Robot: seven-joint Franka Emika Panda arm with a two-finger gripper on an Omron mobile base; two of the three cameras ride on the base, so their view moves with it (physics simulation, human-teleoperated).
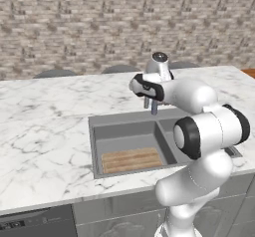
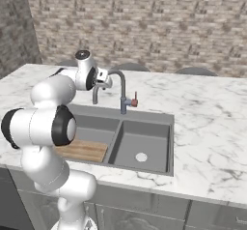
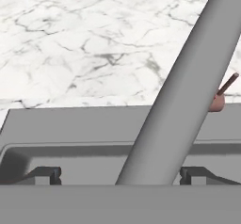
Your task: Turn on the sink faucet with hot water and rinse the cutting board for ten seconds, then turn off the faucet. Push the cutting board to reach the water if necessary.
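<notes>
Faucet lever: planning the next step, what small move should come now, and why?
Probably shift the pincer left, away from the reddish lever, swinging the spout along: the open fingers straddle the spout, no water runs, and the cutting board lies dry.

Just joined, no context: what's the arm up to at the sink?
The arm has its gripper up at the sink faucet, fingers spread either side of the grey spout, not closed on it. The reddish lever handle sits just past the spout, untouched as far as I can tell. No water is running. The cutting board lies flat in one basin of the sink, the one without the round drain. So the rinse hasn't started.
</notes>
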